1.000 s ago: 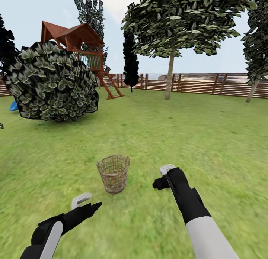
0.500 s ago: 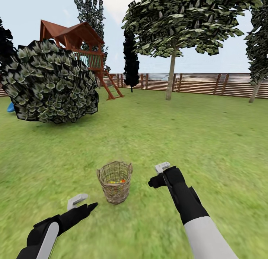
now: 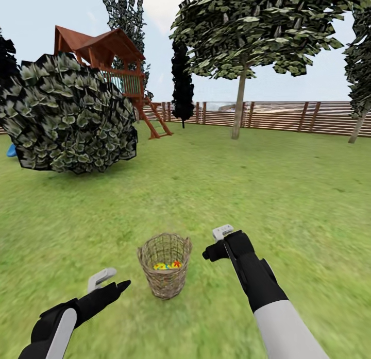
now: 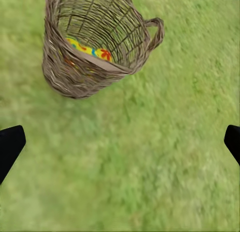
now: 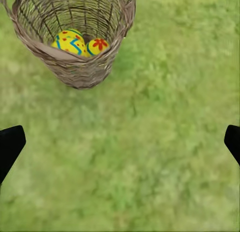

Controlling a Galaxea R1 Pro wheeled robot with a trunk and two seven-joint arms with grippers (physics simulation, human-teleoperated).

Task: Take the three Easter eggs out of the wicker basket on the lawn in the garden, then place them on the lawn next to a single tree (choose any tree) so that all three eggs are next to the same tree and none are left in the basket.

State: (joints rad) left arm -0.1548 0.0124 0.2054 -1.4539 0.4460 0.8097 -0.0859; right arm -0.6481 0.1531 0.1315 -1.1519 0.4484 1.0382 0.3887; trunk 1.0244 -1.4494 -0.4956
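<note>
The left hand is hovering at the lower left of the head view, its fingers spread and gripping nothing. The right hand is hanging at centre right, also spread and empty; in both wrist views the dark fingertips are sitting at opposite edges of the frame with bare grass between them. The two hands are flanking the wicker basket, probably so that either one can reach down into its open top.

The basket is standing upright on the lawn at the lower centre of the head view, near both hands but touching neither. Inside it the Easter eggs are lying together at the bottom; all three can be made out in the right wrist view, so none appears to be out yet.

Beyond, the grass is running flat to a slatted wooden fence. A pale-trunked tree is standing at upper centre, well apart from the basket, with a leafy bush and wooden playset at upper left.
</note>
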